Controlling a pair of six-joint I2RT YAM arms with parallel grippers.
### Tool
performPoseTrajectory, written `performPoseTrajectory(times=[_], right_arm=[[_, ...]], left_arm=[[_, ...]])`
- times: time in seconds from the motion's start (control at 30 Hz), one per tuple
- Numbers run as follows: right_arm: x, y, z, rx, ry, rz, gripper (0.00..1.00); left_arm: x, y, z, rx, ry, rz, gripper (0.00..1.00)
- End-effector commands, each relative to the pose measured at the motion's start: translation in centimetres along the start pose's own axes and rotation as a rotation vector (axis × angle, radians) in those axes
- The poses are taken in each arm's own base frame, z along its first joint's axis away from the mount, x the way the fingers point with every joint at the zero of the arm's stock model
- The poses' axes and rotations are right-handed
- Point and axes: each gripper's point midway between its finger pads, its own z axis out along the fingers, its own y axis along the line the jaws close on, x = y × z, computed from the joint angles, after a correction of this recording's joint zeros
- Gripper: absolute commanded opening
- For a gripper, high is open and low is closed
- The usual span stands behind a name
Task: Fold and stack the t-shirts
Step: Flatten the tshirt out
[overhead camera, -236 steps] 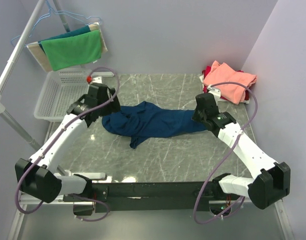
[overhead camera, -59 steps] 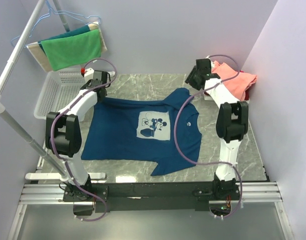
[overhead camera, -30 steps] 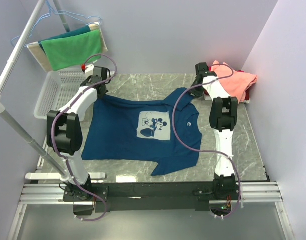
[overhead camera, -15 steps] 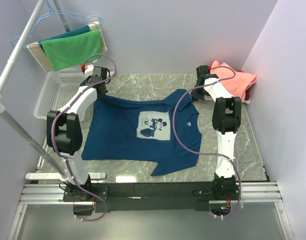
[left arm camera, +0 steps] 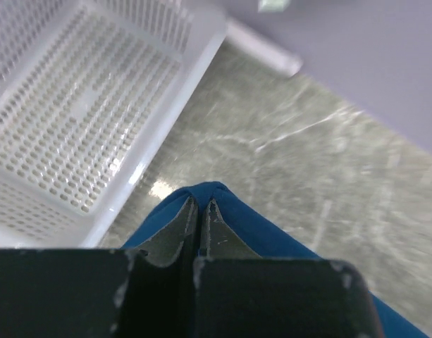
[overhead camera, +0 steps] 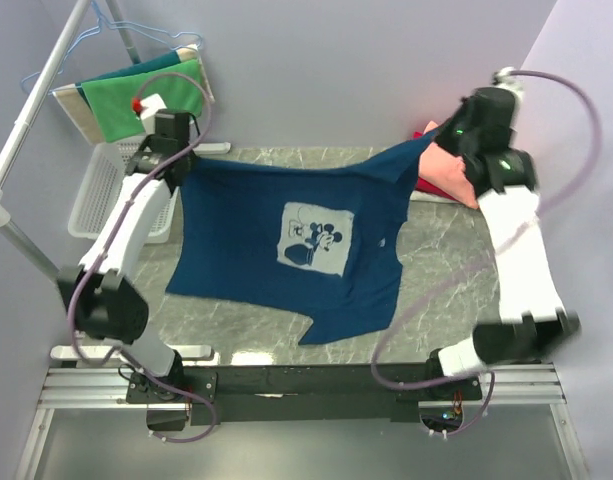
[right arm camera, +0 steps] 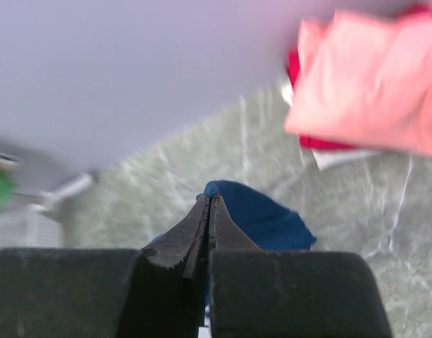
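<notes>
The navy-blue t-shirt hangs spread out between both arms, its pale mouse print facing up and its lower side trailing on the marble table. My left gripper is shut on a corner of the shirt's bottom hem; in the left wrist view the gripper has blue cloth wrapped over its tips. My right gripper is shut on the right shoulder, where the right wrist view shows the gripper pinching navy cloth. The folded salmon-pink shirt lies on a red one at the back right.
A white mesh basket stands at the back left, right beside my left gripper and also below it in the left wrist view. A green cloth hangs from a slanted rail. Purple walls close the back and right side.
My right gripper has shut on the shirt's right shoulder. Both arms have risen, lifting the shirt's top edge off the table and stretching it wide.
</notes>
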Motion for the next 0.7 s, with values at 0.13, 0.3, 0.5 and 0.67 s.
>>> performPoseTrajectory(times=[0.13, 0.3, 0.5, 0.67], right_arm=[[-7.8, 1.3, -16.9, -0.211, -0.345, -0.052, 0.00], [-9.6, 1.1, -27.4, -0.342, -0.520, -0.086, 0.00], [-10.1, 0.6, -37.4, -0.466, -0.671, -0.126, 0.00], [-11.0, 0.6, -45.3, -0.584, -0.815, -0.126, 0.00]], left_arm=[[-11.4, 0.8, -15.0, 0.243, -0.273, -0.084, 0.01], [-13.9, 2.4, -22.6, 0.368, -0.387, -0.115, 0.01], [-15.7, 5.8, -32.5, 0.519, -0.559, -0.165, 0.01], [-16.3, 7.8, -37.9, 0.597, -0.647, -0.199, 0.01]])
